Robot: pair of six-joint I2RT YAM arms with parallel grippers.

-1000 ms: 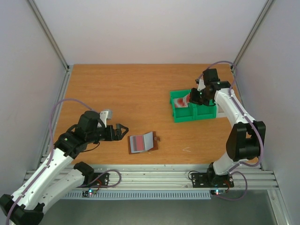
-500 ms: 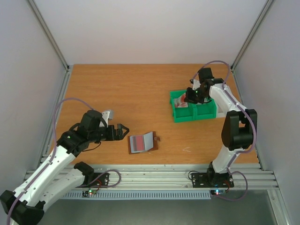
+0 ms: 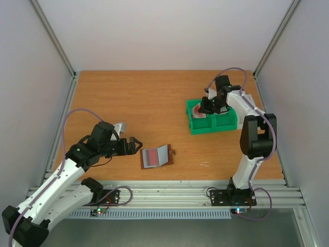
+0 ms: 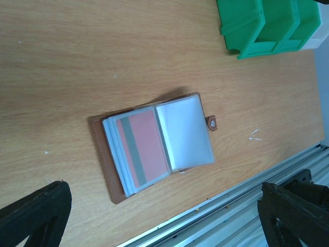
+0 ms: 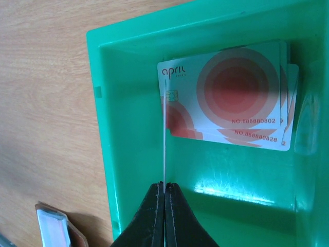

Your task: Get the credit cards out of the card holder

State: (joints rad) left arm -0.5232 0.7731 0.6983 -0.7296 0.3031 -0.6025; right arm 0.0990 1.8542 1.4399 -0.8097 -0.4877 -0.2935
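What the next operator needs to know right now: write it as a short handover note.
Left claw: open and empty, beside the small brown leather bifold card holder, which lies open.
Right claw: shut on a thin card seen edge-on, over the green plastic bin.
Done: several pale cards with red rings lie stacked in that bin.
Still to do: release the held card. A reddish card with a grey stripe sits in the holder; whether more lie behind it cannot be told.
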